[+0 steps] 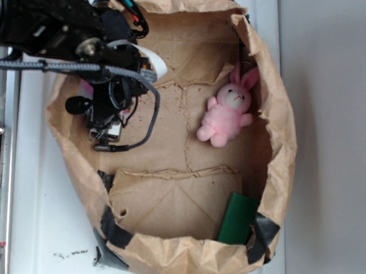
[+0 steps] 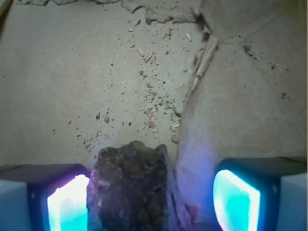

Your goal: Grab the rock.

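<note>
Right under the wrist camera sits the rock, a dark brown, rough chunk lying on the brown paper floor of the bag, between the 2 glowing pads of the claw. The jaws stand apart: the left-hand pad is touching or just beside the stone's flank, while the other pad stands off from it with bare paper between. So the claw is open around the rock, not yet gripping.

From the exterior view the claw hangs low in the left part of the paper bag, and the rock itself is hidden under the arm there.

I'd judge the stone stiff and fairly heavy for its size, with a gritty surface that should give the pads good bite. It looks crumbly, though: loose grains and flakes are scattered over the paper ahead of it, so a hard squeeze on a thin edge might break bits off. The broad side faces, roughly level with the pads as they sit now, look like the best place to pinch. It lies off centre, so it may shift sideways as the jaws meet.

By count: 1 rock, 1 pink plush bunny well away on the far side of the bag, 1 green card leaning at the bag's wall, 1 bag, all on the white table.
</note>
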`<state>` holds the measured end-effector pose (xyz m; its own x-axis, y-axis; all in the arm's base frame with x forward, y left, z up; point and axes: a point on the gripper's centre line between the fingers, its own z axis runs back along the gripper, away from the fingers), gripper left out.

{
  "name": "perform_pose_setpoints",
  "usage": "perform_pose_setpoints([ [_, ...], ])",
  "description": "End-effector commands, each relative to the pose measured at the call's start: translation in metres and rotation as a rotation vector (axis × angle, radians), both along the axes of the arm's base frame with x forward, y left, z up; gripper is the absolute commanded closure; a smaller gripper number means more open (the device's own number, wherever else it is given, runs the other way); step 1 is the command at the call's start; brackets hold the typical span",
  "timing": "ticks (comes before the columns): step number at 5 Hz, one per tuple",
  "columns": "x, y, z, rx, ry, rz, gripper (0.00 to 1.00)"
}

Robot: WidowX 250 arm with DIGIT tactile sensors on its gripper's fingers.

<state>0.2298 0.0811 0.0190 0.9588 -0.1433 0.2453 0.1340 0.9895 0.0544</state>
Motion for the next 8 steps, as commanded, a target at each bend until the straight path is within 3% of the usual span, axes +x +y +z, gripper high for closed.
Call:
perform_pose_setpoints([
  [1, 0.007, 0.003, -0.001, -0.001, 0.015, 0.027, 1.00],
  [2, 0.012, 0.010, 0.010, -0.013, -0.005, 0.052, 1.00],
  [3, 0.022, 0.021, 0.029, -0.051, 0.010, 0.094, 1.00],
  [4, 0.030, 0.021, 0.063, -0.082, -0.009, 0.157, 1.00],
  [5, 0.043, 0.012, 0.093, -0.108, -0.043, 0.226, 1.00],
  [6, 0.061, 0.002, 0.127, -0.112, -0.033, 0.283, 1.00],
  [8, 0.057, -0.042, 0.159, -0.106, -0.004, 0.398, 1.00],
])
